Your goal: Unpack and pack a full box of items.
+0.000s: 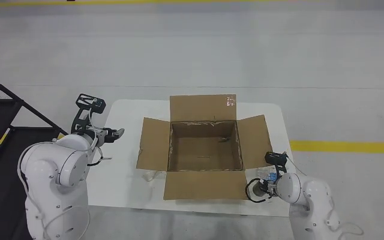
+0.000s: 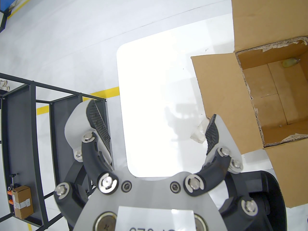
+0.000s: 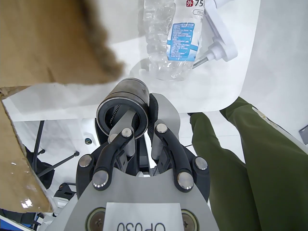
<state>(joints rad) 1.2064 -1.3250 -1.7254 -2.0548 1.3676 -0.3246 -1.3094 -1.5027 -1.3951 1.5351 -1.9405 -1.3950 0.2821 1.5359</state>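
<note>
Two hands, and only one of them is busy. The right hand [image 3: 142,108] is clamped on a steel cylinder [image 3: 127,94], with one finger run through the bore and the other pressed on the outside wall. I take that to be the surest way to hold a thing so round and slick. It holds the cylinder by the near right corner of the box [image 1: 204,157], just past the front flap and low over the bench [image 2: 156,73]. A clear bottle [image 3: 168,29] and a white pump [image 3: 221,25] lie flat on the bench just right of the box, a little beyond the cylinder.

All four flaps are folded out, so the way in is open. Inside I make out just one small yellowish item [image 2: 291,62] against the far wall, so I'd judge the unpacking nearly done. I can't tell whether the cylinder is coming out or going in.

The left hand [image 2: 154,114] hangs well left of the box, its fingers spread wide and holding nothing. A crumpled clear wrap [image 2: 198,132] lies at the box's left flap.
</note>
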